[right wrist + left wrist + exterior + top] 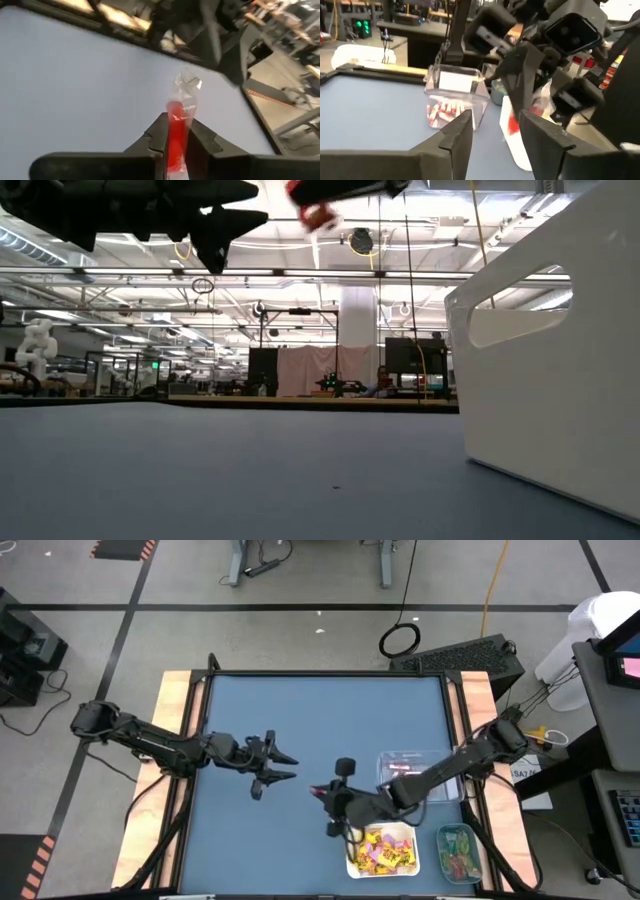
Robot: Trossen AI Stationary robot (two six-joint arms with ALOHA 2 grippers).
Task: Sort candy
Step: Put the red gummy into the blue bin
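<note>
Our right gripper (pixel 176 145) is clamped on a red candy stick (pixel 176 131), its long axis running straight out past the fingertips. Our left gripper (pixel 283 766), fingers apart, faces it nearby. The clear tray (pixel 448 762) holding red sticks lies behind our right wrist.

A red candy stick (pixel 175 132) with a clear crinkled wrapper end shows against the blue table (pixel 75 85).

Two dark, jointed arms — matte black links and blocky wrists — each gripper (pixel 283 766) with two wedge-shaped fingers.
</note>
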